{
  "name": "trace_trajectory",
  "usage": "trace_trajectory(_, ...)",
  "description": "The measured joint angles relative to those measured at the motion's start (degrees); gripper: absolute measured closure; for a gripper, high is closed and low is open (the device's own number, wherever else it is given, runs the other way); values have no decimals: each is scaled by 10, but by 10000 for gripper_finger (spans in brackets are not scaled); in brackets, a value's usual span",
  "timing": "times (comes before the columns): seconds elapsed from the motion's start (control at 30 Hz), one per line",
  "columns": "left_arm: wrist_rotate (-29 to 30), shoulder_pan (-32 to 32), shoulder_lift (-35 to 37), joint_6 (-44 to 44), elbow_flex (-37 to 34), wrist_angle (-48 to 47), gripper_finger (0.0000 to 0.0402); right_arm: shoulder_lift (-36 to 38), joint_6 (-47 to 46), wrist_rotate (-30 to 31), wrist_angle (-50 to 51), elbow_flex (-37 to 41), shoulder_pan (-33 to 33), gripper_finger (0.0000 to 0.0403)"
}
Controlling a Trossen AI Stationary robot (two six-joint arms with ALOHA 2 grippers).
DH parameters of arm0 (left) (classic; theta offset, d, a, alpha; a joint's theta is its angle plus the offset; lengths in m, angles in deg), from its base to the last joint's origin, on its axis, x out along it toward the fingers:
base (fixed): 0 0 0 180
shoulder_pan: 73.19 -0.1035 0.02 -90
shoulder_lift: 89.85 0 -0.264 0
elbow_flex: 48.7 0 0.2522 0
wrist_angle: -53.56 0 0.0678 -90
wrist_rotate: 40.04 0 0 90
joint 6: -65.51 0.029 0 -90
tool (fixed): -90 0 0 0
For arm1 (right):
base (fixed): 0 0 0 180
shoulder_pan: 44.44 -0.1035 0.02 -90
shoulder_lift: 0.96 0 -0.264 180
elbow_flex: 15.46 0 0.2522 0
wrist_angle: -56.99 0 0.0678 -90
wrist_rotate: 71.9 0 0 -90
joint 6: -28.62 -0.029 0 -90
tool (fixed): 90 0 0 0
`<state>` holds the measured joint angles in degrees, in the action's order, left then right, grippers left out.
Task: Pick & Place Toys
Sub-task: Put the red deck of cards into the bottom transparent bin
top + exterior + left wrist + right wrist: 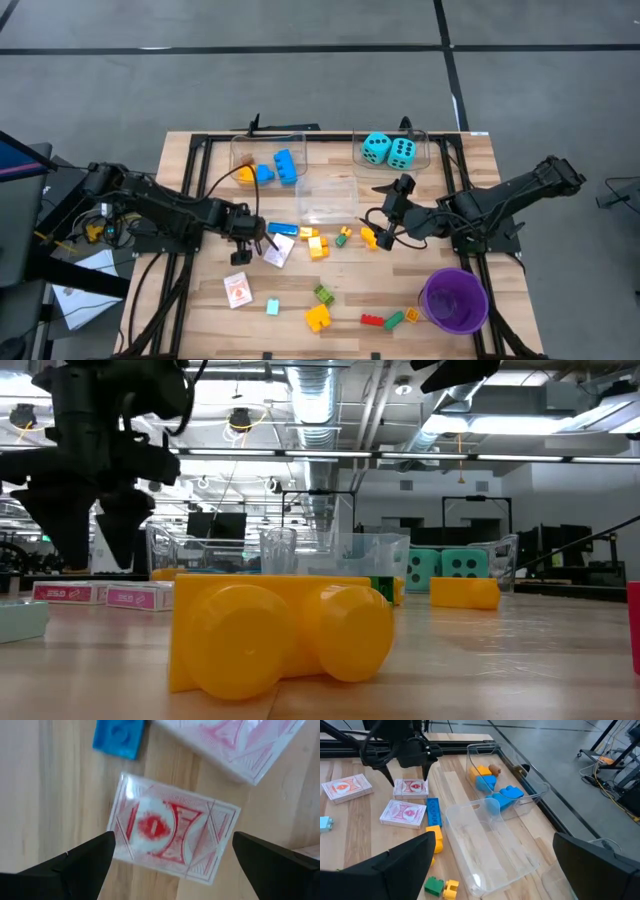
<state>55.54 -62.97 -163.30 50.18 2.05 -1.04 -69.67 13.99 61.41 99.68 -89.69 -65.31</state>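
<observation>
My left gripper (252, 238) is open and points down just above a red-and-white card pack (165, 827) that lies flat on the table; its fingers stand on either side of the pack without touching it. A second pack (240, 745) and a blue brick (119, 737) lie close by. A third pack (238, 290) lies nearer the front. My right gripper (385, 222) is open and empty, high above the table. Two turquoise dice (390, 150) sit in the far right bin. Small bricks (318, 318) lie scattered on the table.
Three clear bins stand at the back: the left one (268, 158) holds blue and yellow bricks, the middle one (327, 197) looks empty, the right one (425, 150) holds the dice. A purple cup (455, 298) stands at the front right. A large yellow brick (280, 635) fills the low view.
</observation>
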Motion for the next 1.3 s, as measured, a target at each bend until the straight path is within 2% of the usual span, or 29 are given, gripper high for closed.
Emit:
trace_trajectory(0.23,32,22,0,78,0,23,2,0,0,0,0,0,0,7)
trace_trajectory(0.77,29,16,0,62,-12,38,2,0,-6,-1,6,0,0,7)
trace_trajectory(1.03,15,17,0,5,-12,38,2,0,-9,-1,6,0,0,7)
trace_trajectory(1.3,20,18,0,5,-12,38,2,0,-9,-1,6,0,0,7)
